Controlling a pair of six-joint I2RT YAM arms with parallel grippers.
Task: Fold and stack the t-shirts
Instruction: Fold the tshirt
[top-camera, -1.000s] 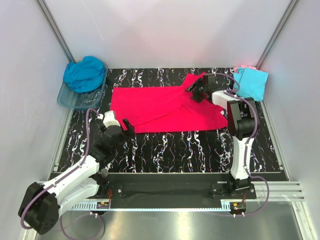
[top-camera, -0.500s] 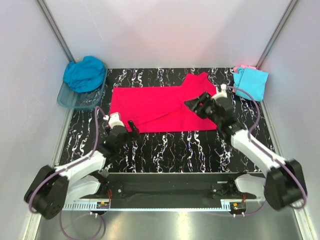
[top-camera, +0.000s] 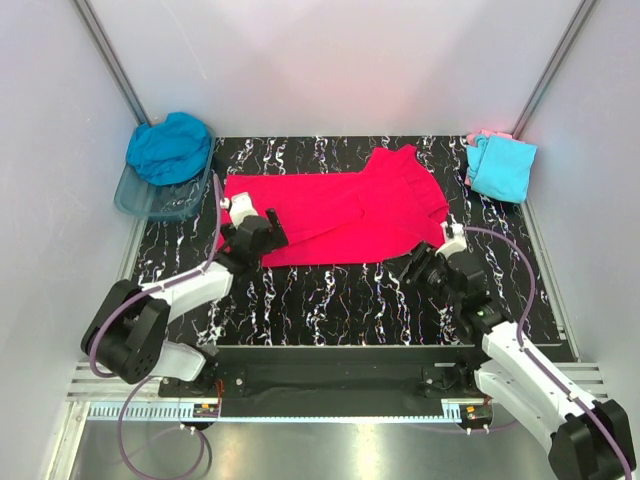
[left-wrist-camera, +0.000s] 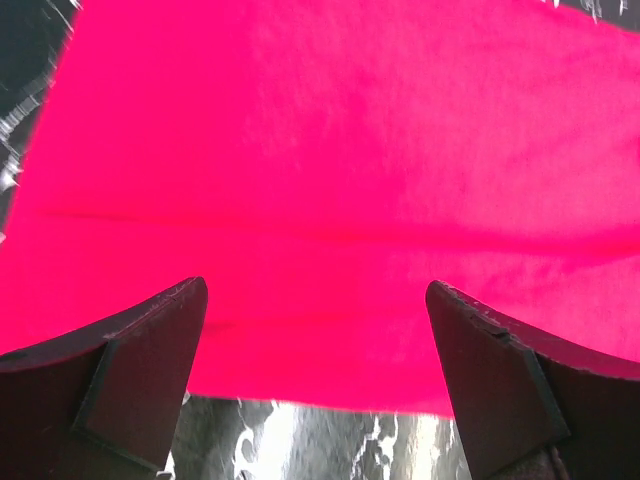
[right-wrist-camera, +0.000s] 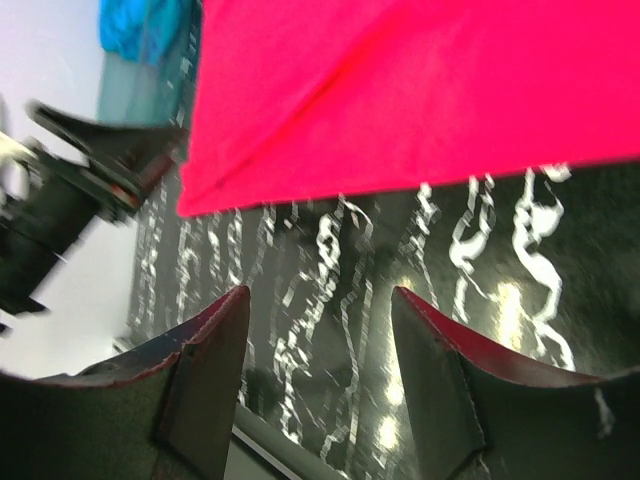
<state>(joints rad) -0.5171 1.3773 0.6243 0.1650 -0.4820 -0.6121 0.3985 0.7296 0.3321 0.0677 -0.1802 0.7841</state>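
Note:
A bright pink-red t-shirt (top-camera: 330, 205) lies spread flat across the middle of the black marbled table, one sleeve pointing to the back right. My left gripper (top-camera: 272, 226) hangs over its near-left hem with jaws wide open; in the left wrist view the gripper (left-wrist-camera: 315, 288) has the red cloth (left-wrist-camera: 330, 150) below it and nothing in it. My right gripper (top-camera: 408, 270) is open over bare table just in front of the shirt's near right edge; the right wrist view shows the gripper (right-wrist-camera: 320, 292) empty, with the shirt (right-wrist-camera: 420, 80) ahead of it.
A teal-blue t-shirt (top-camera: 168, 145) is bunched in a clear bluish tub (top-camera: 150, 203) at the back left. At the back right, a folded light cyan t-shirt (top-camera: 500, 168) lies on a pale pink one (top-camera: 490, 134). Grey walls close in the table.
The left gripper moved forward to the shirt's near-left hem and opened wider. The right arm pulled back from the shirt's right sleeve to the bare table in front.

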